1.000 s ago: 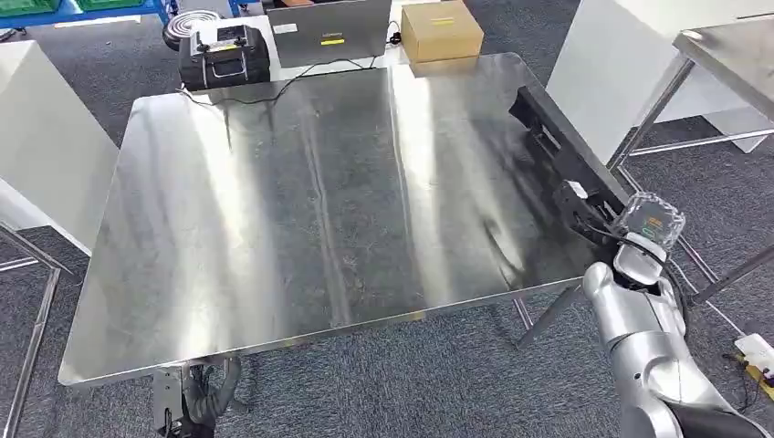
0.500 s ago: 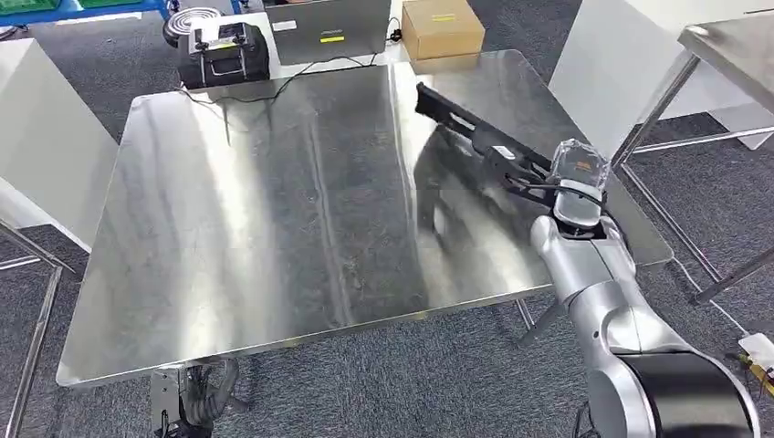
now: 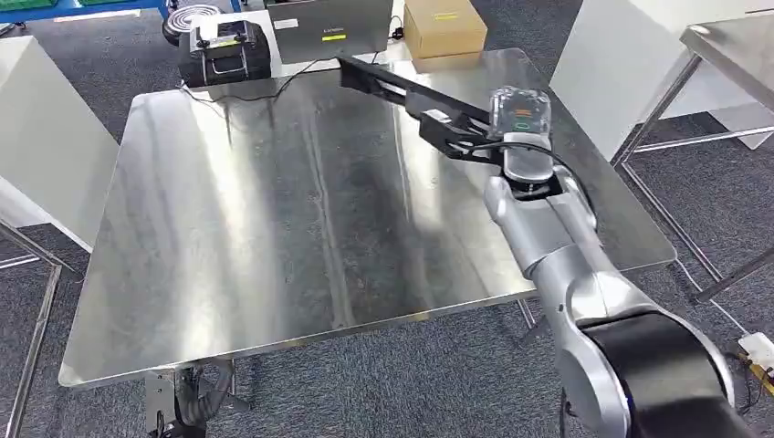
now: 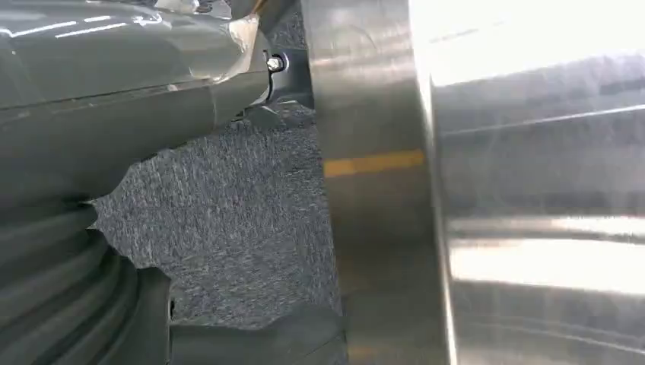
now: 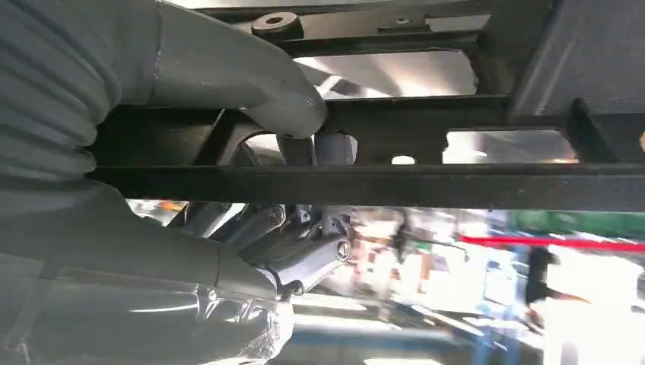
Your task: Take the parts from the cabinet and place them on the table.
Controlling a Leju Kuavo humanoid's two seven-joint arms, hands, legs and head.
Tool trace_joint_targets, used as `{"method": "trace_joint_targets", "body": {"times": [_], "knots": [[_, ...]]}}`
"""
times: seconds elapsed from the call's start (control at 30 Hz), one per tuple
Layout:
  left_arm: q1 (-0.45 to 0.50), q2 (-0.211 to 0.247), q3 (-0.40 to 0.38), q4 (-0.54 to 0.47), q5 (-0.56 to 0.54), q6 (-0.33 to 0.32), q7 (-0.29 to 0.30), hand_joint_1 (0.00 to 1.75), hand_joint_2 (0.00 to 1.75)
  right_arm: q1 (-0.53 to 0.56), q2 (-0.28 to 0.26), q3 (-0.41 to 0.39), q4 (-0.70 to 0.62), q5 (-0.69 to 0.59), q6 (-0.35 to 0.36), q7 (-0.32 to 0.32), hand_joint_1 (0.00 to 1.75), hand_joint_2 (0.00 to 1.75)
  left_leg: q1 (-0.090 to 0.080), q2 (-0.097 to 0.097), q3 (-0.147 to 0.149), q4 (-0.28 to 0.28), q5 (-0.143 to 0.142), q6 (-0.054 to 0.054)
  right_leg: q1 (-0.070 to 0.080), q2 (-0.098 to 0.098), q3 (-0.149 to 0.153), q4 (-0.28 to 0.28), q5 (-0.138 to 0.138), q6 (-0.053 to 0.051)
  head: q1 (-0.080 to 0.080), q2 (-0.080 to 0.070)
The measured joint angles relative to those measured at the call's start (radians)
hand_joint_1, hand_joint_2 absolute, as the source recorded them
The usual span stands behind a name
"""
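Swung in from beyond the desk (image 3: 274, 228) edge, right robot hand (image 3: 475, 137) grasping long black part (image 3: 402, 87), now above steel, ready for set-down.

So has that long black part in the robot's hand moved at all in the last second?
Yes. The long black part, held by the right hand, has swung from the table's right edge up toward the cardboard box and laptop.
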Motion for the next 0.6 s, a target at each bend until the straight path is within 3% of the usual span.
{"method": "trace_joint_targets", "body": {"times": [0.33, 0.53, 0.6], "knots": [[0.009, 0.001, 0.145, -0.013, -0.032, 0.035, 0.000, 0.00, 1.75, -0.026, 0.150, 0.101, -0.003, -0.018, -0.006, -0.062, 1.75, 1.75, 0.001, 0.000, -0.002, 0.000, 0.000, 0.000, 0.000, 0.000, -0.002, 0.000, 0.000, 0.000, 0.000, 0.000], [-0.005, 0.009, 0.286, 0.108, -0.029, 0.081, 0.000, 0.00, 1.75, -0.043, 0.182, 0.322, -0.059, -0.271, 0.003, -0.069, 1.75, 1.75, 0.000, 0.000, -0.002, 0.000, -0.001, -0.001, 0.000, 0.000, -0.001, 0.000, 0.000, 0.000, 0.000, 0.000], [-0.013, 0.023, 0.333, 0.200, -0.065, 0.166, 0.015, 0.00, 1.75, -0.067, 0.182, 0.406, -0.071, -0.353, 0.000, -0.063, 1.75, 1.75, 0.000, 0.000, -0.002, 0.000, -0.001, -0.001, -0.001, 0.000, -0.002, 0.000, 0.000, 0.000, 0.001, 0.000]]}}
